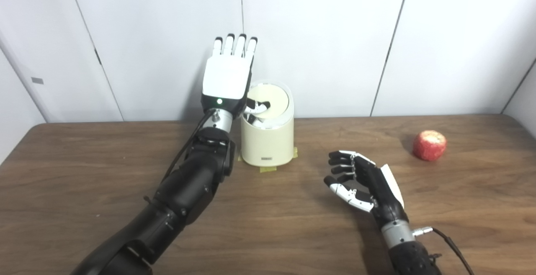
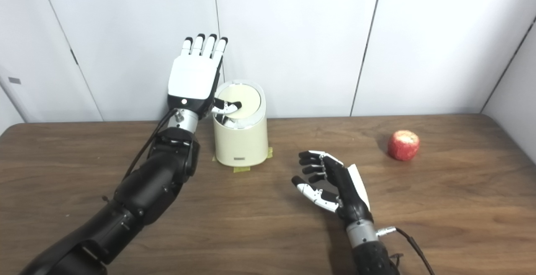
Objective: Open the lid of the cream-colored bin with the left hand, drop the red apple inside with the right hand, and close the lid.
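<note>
On the left, the left arm (image 1: pixel 184 191) rises from the bottom edge and slants up across the wooden desk (image 1: pixel 83 183) toward the cream-colored bin (image 1: pixel 268 141), which serves here as the landmark. The left hand (image 1: pixel 228 78) stands upright just left of the bin's top, its white back facing the cameras. Its fingers (image 1: pixel 234 44) point straight up, held side by side and extended, closed on nothing, reaching higher than the bin against the white wall panels (image 1: pixel 146 36) behind. The thumb (image 1: pixel 257 106) reaches sideways over the bin's rim and lies on the lid (image 1: pixel 274 101). The lid is shut, lying flush in the shiny rim, where a dark reflection shows below the thumb.

The bin itself stands upright near the back edge of the desk, close to the wall. Strips of yellow tape (image 1: pixel 270 168) show at its base, on the desk.

To the right of the bin and nearer the cameras, the right hand (image 1: pixel 362 181) hangs low over the desk, palm turned left toward the bin. Its fingers (image 1: pixel 341 162) are apart and loosely curled, holding nothing. A cable (image 1: pixel 452 245) runs from its wrist.

Farthest right, well apart from the bin and beyond the right hand, the red apple (image 1: pixel 429 145) lies on the desk, untouched, with a pale patch on its top.
</note>
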Robot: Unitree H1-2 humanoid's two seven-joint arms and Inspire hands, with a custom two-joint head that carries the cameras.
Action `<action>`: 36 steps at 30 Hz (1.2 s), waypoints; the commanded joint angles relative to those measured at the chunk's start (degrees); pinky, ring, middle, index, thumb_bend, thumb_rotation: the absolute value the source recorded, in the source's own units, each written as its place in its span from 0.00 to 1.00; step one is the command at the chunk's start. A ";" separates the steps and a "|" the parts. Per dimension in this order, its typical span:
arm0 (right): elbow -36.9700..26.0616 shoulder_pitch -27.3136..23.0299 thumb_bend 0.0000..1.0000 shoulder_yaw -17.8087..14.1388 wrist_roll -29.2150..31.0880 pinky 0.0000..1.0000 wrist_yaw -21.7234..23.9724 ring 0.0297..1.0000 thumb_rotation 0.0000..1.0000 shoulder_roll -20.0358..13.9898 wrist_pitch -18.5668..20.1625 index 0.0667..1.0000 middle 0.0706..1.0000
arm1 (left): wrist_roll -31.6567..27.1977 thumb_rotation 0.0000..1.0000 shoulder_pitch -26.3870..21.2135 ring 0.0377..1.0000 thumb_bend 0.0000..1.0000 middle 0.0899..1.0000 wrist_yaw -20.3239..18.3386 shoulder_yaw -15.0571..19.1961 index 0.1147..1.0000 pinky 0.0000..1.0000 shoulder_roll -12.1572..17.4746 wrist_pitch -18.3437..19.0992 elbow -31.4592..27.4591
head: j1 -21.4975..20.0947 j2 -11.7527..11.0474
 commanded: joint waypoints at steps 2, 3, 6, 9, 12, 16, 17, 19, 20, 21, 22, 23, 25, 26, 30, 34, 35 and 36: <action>-2.18 -1.87 0.26 -0.07 0.15 0.55 -0.22 0.64 0.25 -0.03 -1.20 0.66 0.66 | 0.89 0.14 -1.45 1.00 1.00 1.00 -1.01 0.76 1.00 1.00 1.36 0.06 0.43 | -0.12 0.03; -2.24 -1.85 0.26 -0.04 0.06 0.55 -0.20 0.64 0.25 -0.05 -1.07 0.66 0.66 | 0.64 0.14 -1.37 1.00 1.00 1.00 -0.89 0.86 1.00 1.00 1.38 -0.18 0.74 | -0.13 0.05; -2.02 -1.90 0.26 0.00 -0.06 0.56 -0.18 0.64 0.25 -0.20 -1.27 0.66 0.66 | -0.05 0.14 -1.21 1.00 1.00 1.00 -0.99 1.15 1.00 1.00 1.38 -0.72 1.64 | -0.19 0.08; -1.92 -1.93 0.26 -0.01 0.11 0.55 -0.14 0.64 0.24 -0.24 -1.56 0.66 0.66 | -0.74 0.14 -0.96 1.00 1.00 1.00 -0.31 1.68 1.00 1.00 1.32 -1.75 2.44 | -0.24 0.14; -1.98 -1.95 0.26 -0.05 0.29 0.56 -0.05 0.64 0.25 -0.21 -1.44 0.66 0.66 | -1.75 0.16 -0.77 1.00 1.00 1.00 -0.84 2.01 1.00 1.00 1.43 -2.86 2.56 | -0.17 0.22; -2.27 -1.95 0.26 -0.02 -0.08 0.55 -0.16 0.64 0.26 -0.13 -0.87 0.65 0.66 | -2.07 0.20 -0.68 1.00 1.00 1.00 -1.75 1.62 1.00 1.00 1.82 -3.98 2.77 | -0.24 0.16; -2.21 -1.96 0.26 -0.01 -0.04 0.55 -0.15 0.64 0.27 -0.12 -0.94 0.66 0.66 | -1.85 0.21 -0.63 1.00 1.00 1.00 -2.18 1.44 1.00 1.00 1.92 -4.10 2.70 | -0.24 0.16; -2.32 -1.93 0.26 0.05 -0.10 0.56 -0.03 0.64 0.27 -0.18 -0.78 0.66 0.66 | -1.48 0.23 -0.35 1.00 1.00 1.00 -2.49 1.07 1.00 1.00 2.06 -4.38 2.59 | -0.31 0.19; -2.38 -1.91 0.25 0.01 0.03 0.56 0.00 0.64 0.28 -0.14 -0.72 0.66 0.66 | -1.34 0.24 -0.17 1.00 1.00 1.00 -2.54 0.98 1.00 1.00 2.06 -4.34 2.48 | -0.25 0.19; -2.42 -1.89 0.25 -0.01 0.04 0.56 -0.01 0.64 0.28 -0.13 -0.69 0.66 0.66 | -1.56 0.25 0.08 1.00 1.00 1.00 -2.12 1.23 1.00 1.00 1.89 -4.29 2.37 | -0.19 0.22; -2.52 -1.85 0.25 0.00 -0.08 0.56 -0.04 0.64 0.28 -0.14 -0.57 0.66 0.66 | -1.72 0.26 0.30 1.00 1.00 1.00 -1.53 1.58 1.00 1.00 1.60 -3.97 2.31 | -0.17 0.19; -2.60 -1.82 0.25 0.01 -0.19 0.56 -0.08 0.64 0.27 -0.14 -0.47 0.66 0.66 | -1.90 0.30 0.48 1.00 0.94 1.00 -0.92 1.97 1.00 1.00 1.29 -3.63 2.31 | -0.26 0.13; -2.61 -1.80 0.26 0.01 -0.14 0.56 -0.10 0.64 0.27 -0.09 -0.58 0.66 0.66 | -3.77 0.49 0.76 1.00 0.74 1.00 -1.66 3.87 1.00 1.00 0.25 -2.44 1.36 | -0.34 0.25; -2.59 -1.81 0.26 -0.02 -0.05 0.56 -0.09 0.64 0.27 -0.05 -0.57 0.66 0.66 | -5.92 0.72 0.96 1.00 0.68 1.00 -3.49 5.68 1.00 1.00 -0.61 -1.50 -0.11 | -0.27 0.15; -2.11 -1.93 0.26 -0.02 -0.08 0.55 -0.26 0.63 0.26 -0.06 -1.15 0.66 0.66 | -13.58 0.99 2.25 1.00 0.71 0.99 -10.82 17.04 0.97 1.00 -6.12 0.77 -7.28 | -0.28 -0.01; -2.07 -1.93 0.25 0.12 -0.16 0.54 -0.03 0.63 0.26 -0.24 -0.95 0.66 0.65 | -13.49 1.00 3.15 0.95 0.73 0.94 -10.38 21.09 0.91 0.94 -7.61 0.59 -10.50 | -0.23 -0.08; -2.09 -1.93 0.25 0.14 -0.10 0.55 0.05 0.63 0.26 -0.27 -0.85 0.66 0.66 | -13.59 1.00 3.34 0.95 0.73 0.94 -9.33 21.01 0.91 0.95 -7.39 0.46 -10.76 | -0.25 -0.08; -2.15 -1.92 0.25 0.16 -0.17 0.55 0.05 0.63 0.26 -0.30 -0.73 0.66 0.66 | -13.24 1.00 3.63 0.96 0.73 0.95 -7.69 20.73 0.92 0.98 -6.95 -0.02 -11.12 | -0.28 -0.05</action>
